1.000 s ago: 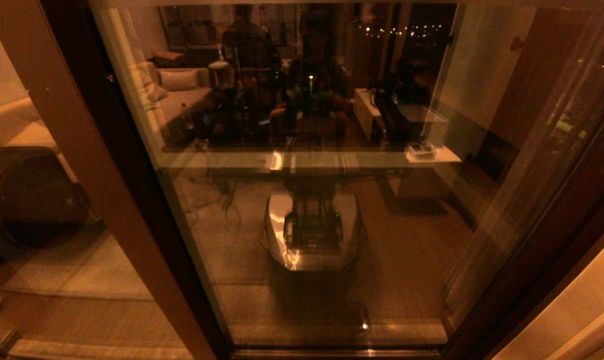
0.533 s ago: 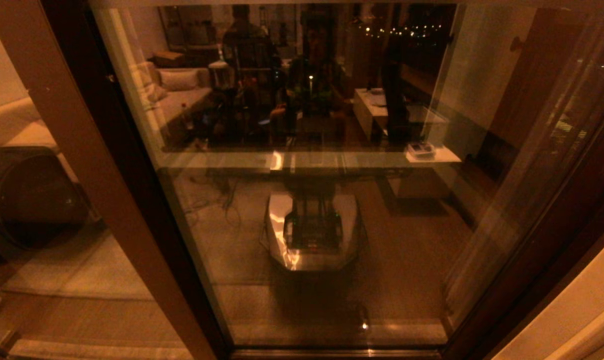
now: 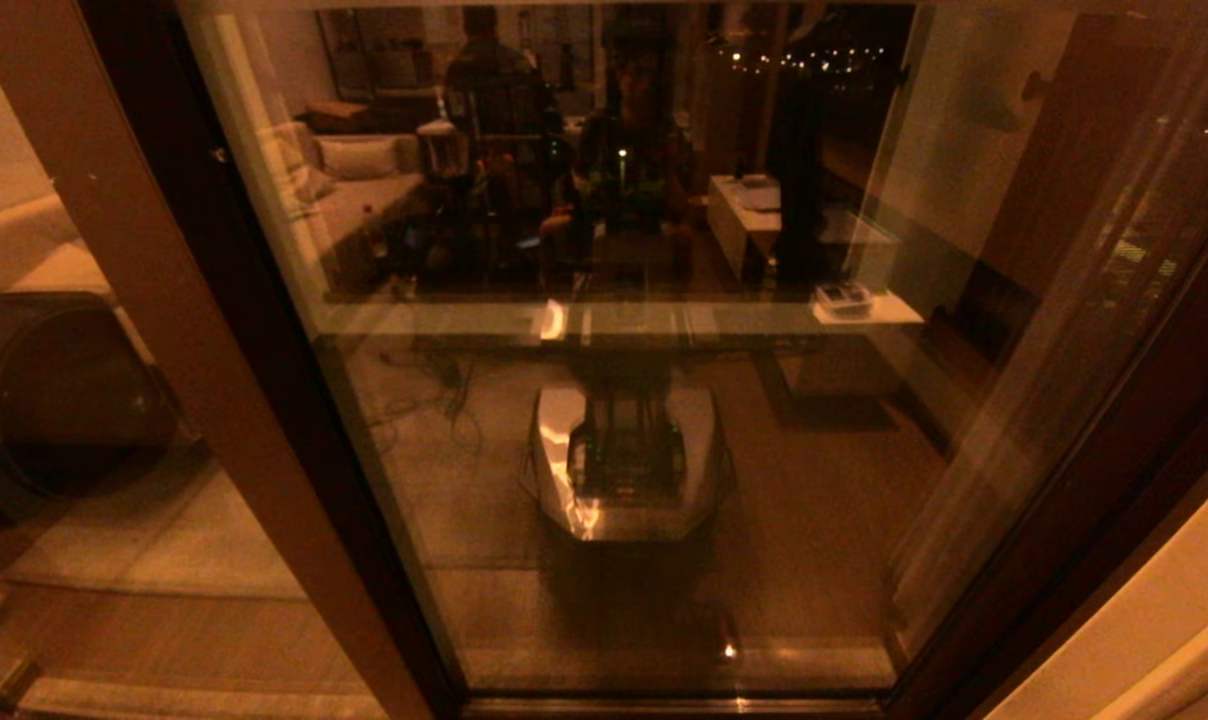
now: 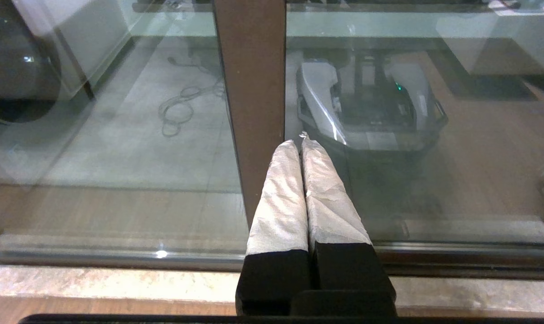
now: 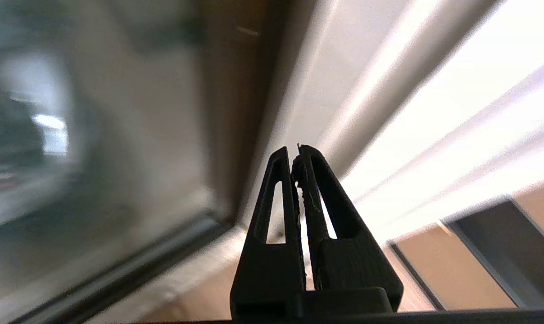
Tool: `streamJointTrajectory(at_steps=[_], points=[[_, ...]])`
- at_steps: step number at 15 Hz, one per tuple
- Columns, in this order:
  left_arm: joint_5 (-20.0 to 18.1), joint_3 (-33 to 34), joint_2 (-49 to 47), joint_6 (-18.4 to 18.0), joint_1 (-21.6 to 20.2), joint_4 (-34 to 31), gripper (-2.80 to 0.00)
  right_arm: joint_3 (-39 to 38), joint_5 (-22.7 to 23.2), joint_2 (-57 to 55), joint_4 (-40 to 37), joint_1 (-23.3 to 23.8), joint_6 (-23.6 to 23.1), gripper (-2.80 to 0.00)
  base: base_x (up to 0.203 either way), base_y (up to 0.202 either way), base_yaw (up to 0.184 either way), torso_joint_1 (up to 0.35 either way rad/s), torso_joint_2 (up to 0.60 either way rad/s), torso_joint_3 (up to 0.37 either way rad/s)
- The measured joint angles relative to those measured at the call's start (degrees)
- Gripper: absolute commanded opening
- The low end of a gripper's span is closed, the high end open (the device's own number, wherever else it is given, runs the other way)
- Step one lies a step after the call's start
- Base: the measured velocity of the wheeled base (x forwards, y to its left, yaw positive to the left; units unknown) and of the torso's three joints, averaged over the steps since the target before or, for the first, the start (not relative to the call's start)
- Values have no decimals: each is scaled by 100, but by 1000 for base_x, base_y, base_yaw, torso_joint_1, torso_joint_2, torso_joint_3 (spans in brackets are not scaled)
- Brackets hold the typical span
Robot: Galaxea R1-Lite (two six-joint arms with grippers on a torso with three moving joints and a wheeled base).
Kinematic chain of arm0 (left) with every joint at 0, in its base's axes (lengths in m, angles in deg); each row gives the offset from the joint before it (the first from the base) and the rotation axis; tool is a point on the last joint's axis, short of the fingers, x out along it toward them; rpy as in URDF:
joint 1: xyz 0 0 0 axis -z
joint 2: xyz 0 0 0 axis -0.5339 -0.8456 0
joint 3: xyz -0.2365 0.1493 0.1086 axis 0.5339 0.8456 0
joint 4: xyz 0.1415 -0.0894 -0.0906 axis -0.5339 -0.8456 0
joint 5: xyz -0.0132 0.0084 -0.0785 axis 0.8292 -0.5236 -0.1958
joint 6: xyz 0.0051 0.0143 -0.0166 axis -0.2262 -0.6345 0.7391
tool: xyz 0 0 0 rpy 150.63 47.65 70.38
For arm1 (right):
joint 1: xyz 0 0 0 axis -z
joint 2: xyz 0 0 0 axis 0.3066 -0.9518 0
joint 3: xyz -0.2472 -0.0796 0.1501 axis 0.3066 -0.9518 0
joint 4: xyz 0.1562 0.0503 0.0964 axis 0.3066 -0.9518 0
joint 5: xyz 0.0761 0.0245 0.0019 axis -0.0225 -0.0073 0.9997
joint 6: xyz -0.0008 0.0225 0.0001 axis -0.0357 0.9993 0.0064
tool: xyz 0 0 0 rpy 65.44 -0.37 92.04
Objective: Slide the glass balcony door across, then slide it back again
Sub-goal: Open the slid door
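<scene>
In front of me the glass balcony door point(image 3: 644, 420) fills the middle of the head view, its pane mirroring the lit room behind and my own base. Its brown upright edge point(image 3: 214, 380) runs slantwise down the left; a second brown-framed pane point(image 3: 94, 480) sits beyond it on the left, with a dark round object point(image 3: 59, 400) behind that. On the right the dark frame point(image 3: 1114, 470) meets a pale wall point(image 3: 1144, 640). A stone sill point(image 4: 119, 283) runs along the bottom track.

My left gripper point(image 4: 297, 143) points low at the brown upright, taped fingers point(image 4: 281, 198) pressed together, empty. My right gripper point(image 5: 295, 155) is aimed at the door's right frame near the pale wall, black fingers clenched, holding nothing. Neither arm shows in the head view.
</scene>
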Motion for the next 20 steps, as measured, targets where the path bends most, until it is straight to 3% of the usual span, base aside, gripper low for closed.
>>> streamJointTrajectory(at_steps=[4,7,11,15,17,18,19,20], points=[[0,0,0,0,0,0,-280,184,142,-830,410,1027,-223,-280,0,0,0,0,0,0],[0,0,0,-1,0,0,-280,259,1177,-1368,1128,1654,-378,-280,0,0,0,0,0,0],[0,0,0,-2,-2,0,-280,643,2956,-1779,1234,2020,-688,-280,0,0,0,0,0,0],[0,0,0,-2,-2,2,-280,731,3672,-1987,1229,2145,-774,-280,0,0,0,0,0,0],[0,0,0,-2,0,0,-280,719,3773,-2050,1260,2258,-774,-280,0,0,0,0,0,0],[-1,0,0,-2,0,2,-280,745,3811,-2087,1290,2323,-782,-161,0,0,0,0,0,0],[0,0,0,-2,0,2,-280,764,3842,-2122,1312,2362,-785,0,0,0,0,0,0,0],[0,0,0,-1,0,0,-280,784,3858,-2164,1368,2384,-790,0,0,0,0,0,0,0]])
